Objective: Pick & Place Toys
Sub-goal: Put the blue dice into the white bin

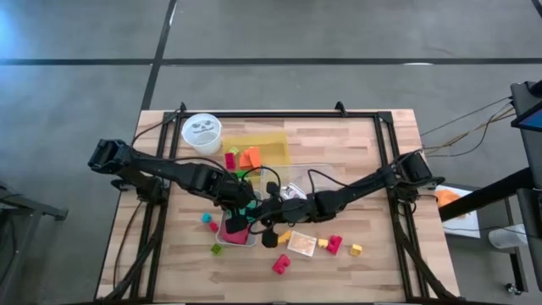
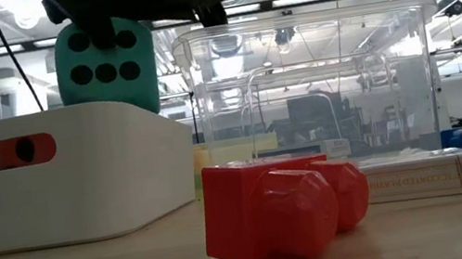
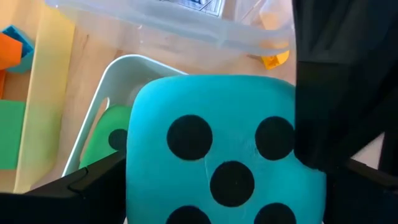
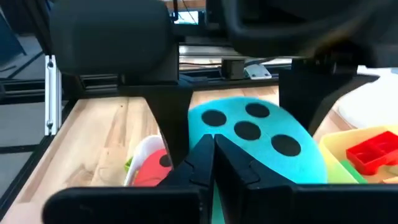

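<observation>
Between your left gripper's point(image 3: 227, 186) fingers sits the teal die point(image 3: 227, 162), clamped on two opposite faces with a spotted face turned toward the wrist camera. You have it lifted over the white bin point(image 2: 71, 184), and the low view shows the die's lower edge hidden behind the bin's rim, so this reads as the carry-and-drop part of a placement. Holding it by flat opposite faces keeps a soft, blocky thing from twisting out; it looks centred in the grip.

Below it the bin already holds a green die point(image 3: 109, 140) and a red die point(image 4: 152, 171), so the free room is limited and you likely want the teal one released over the open corner, not onto the others.

Your right gripper point(image 4: 214, 155) hangs just beside the left, its fingers closed together and holding nothing, pointing at the teal die. Keep it clear of the drop.

Further out, the clear plastic box point(image 2: 315, 97) stands to the right of the bin, the yellow tray point(image 1: 262, 144) carries a few blocks, and the white cup point(image 1: 201, 132) sits at the tray's far corner. A red block point(image 2: 272, 207) and other small toys lie loose on the table point(image 1: 373, 169), waiting to be gathered.
</observation>
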`<state>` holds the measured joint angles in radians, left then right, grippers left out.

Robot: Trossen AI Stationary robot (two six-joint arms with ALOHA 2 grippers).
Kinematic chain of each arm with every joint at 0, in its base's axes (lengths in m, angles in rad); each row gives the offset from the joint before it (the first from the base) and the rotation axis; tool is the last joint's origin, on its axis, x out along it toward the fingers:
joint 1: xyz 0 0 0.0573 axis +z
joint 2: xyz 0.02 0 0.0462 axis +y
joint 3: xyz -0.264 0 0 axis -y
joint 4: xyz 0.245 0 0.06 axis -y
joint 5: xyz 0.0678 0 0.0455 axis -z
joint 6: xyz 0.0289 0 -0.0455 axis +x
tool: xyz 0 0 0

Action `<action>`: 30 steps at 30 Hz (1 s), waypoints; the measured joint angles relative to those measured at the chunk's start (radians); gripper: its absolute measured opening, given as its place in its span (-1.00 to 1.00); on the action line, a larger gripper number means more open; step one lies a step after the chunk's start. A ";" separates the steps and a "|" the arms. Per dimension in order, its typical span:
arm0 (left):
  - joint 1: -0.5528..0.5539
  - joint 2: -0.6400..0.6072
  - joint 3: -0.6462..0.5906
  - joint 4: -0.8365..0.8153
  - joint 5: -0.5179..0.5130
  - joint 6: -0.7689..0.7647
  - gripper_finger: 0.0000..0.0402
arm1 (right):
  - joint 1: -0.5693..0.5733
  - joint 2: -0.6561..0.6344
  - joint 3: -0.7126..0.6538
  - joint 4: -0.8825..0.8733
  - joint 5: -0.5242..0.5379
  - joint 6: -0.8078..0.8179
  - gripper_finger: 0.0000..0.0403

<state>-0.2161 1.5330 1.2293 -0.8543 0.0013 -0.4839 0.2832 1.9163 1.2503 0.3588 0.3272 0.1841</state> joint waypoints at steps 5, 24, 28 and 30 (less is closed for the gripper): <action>0.000 -0.011 0.000 -0.002 0.005 0.000 0.99 | -0.002 0.008 0.015 -0.015 0.001 0.017 -0.96; -0.001 -0.023 -0.082 0.073 0.077 -0.044 0.99 | -0.017 0.026 0.032 -0.036 -0.018 0.045 -0.96; -0.001 -0.027 -0.084 0.076 0.078 -0.041 0.99 | -0.017 0.026 0.032 -0.042 -0.033 0.045 -0.96; -0.001 -0.027 -0.084 0.078 0.077 -0.041 0.99 | -0.019 0.026 0.032 -0.042 -0.047 0.046 -0.96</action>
<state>-0.2172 1.5063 1.1458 -0.7761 0.0787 -0.5247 0.2646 1.9419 1.2827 0.3168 0.2802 0.2297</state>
